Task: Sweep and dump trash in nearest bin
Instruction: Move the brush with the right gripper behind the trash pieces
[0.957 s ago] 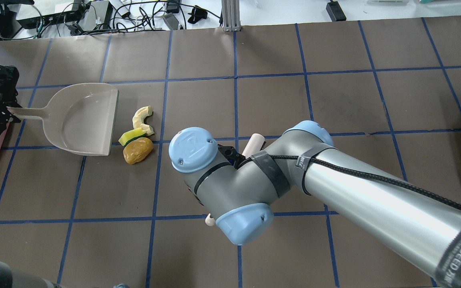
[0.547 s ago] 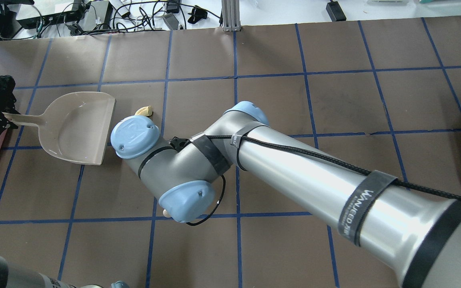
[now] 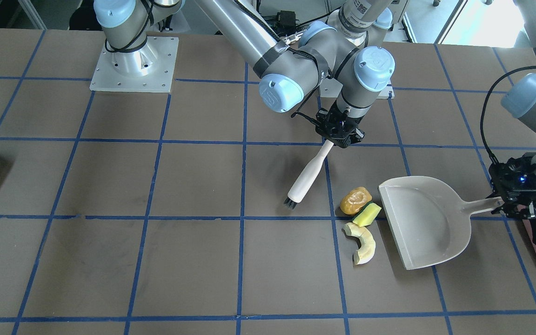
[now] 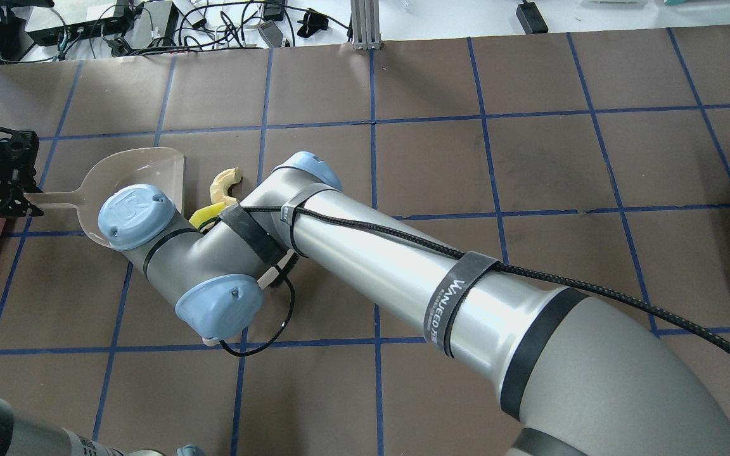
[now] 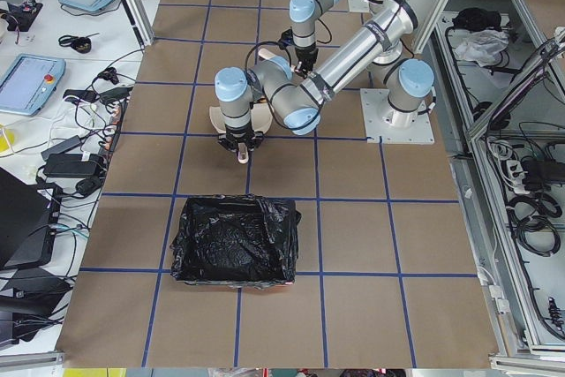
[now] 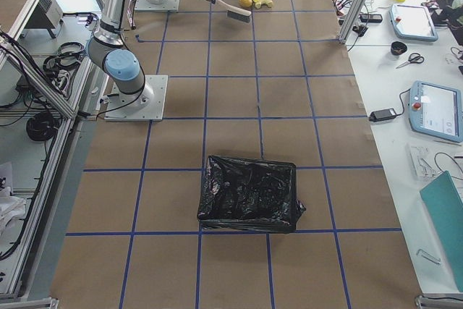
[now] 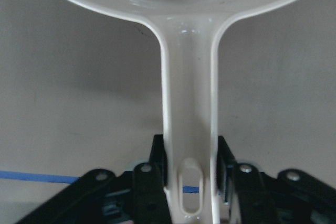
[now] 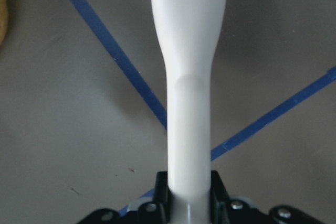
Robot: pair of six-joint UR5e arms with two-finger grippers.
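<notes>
The trash lies just off the open edge of the white dustpan (image 3: pixel 424 223): an orange-brown lump (image 3: pixel 356 200), a yellow-green sponge block (image 3: pixel 367 214) and a curved squash slice (image 3: pixel 362 242). My right gripper (image 3: pixel 340 132) is shut on the handle of the white brush (image 3: pixel 310 174), whose bristles sit low, apart from the lump. My left gripper (image 3: pixel 510 200) is shut on the dustpan handle (image 7: pixel 189 129). The pink bin with the black bag (image 5: pixel 234 240) stands behind that gripper. In the overhead view my right arm hides the lump; the sponge (image 4: pixel 203 215) and the slice (image 4: pixel 224 180) show.
A second black-lined container (image 6: pixel 249 193) stands at the table's far right end. Both arm bases (image 3: pixel 130 60) are bolted at the robot's side of the table. Cables and electronics (image 4: pixel 149 22) lie beyond the far edge.
My right arm has swung left across the table with the brush and now covers the orange lump in the overhead view. The dustpan has shifted slightly. The trash has not visibly moved.
</notes>
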